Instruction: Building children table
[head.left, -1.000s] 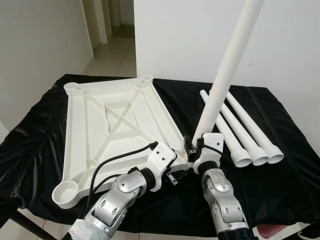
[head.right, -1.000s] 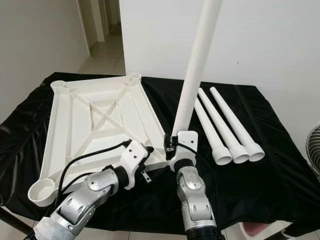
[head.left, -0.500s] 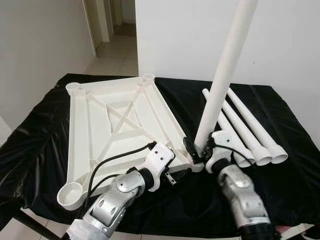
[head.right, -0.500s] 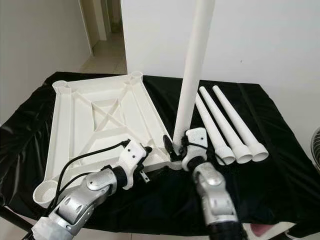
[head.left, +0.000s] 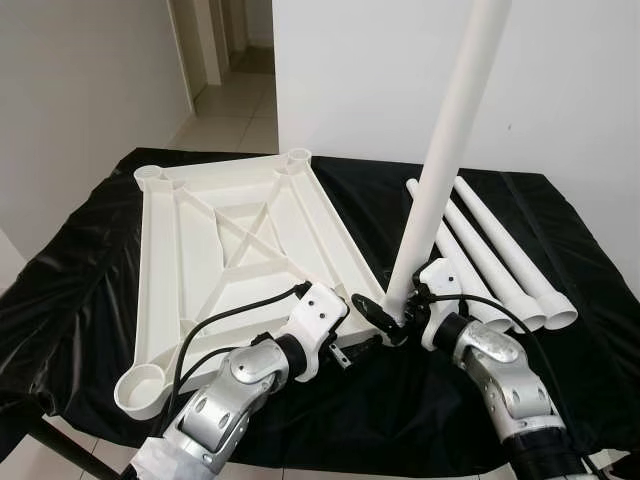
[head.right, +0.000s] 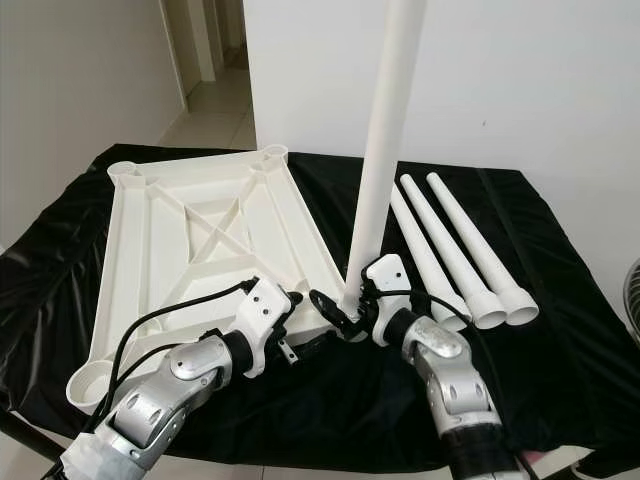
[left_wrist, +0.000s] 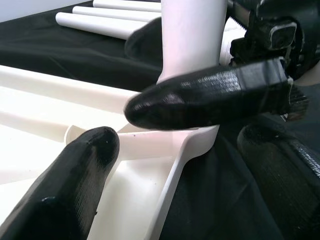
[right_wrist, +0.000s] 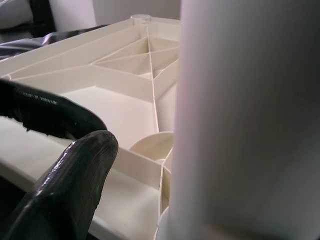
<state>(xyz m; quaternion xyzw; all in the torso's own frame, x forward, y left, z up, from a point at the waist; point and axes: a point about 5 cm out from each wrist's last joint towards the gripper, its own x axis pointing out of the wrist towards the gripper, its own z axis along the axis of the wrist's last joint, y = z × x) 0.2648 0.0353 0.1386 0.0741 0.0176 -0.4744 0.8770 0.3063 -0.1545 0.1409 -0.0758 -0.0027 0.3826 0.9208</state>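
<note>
Left eye view: right gripper (head.left: 397, 318) stood open around 1 upright leg (head.left: 448, 140) in the tabletop's (head.left: 215, 245) near-right corner socket; left gripper (head.left: 352, 347) gaped beside it.

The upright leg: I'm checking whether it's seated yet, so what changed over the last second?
The right gripper, at the foot of the upright leg, swung its forearm out to the robot's right, and the leg straightened from a slight lean towards vertical at the tabletop's near corner socket. The left gripper, tabletop and three spare legs stayed put.
</note>
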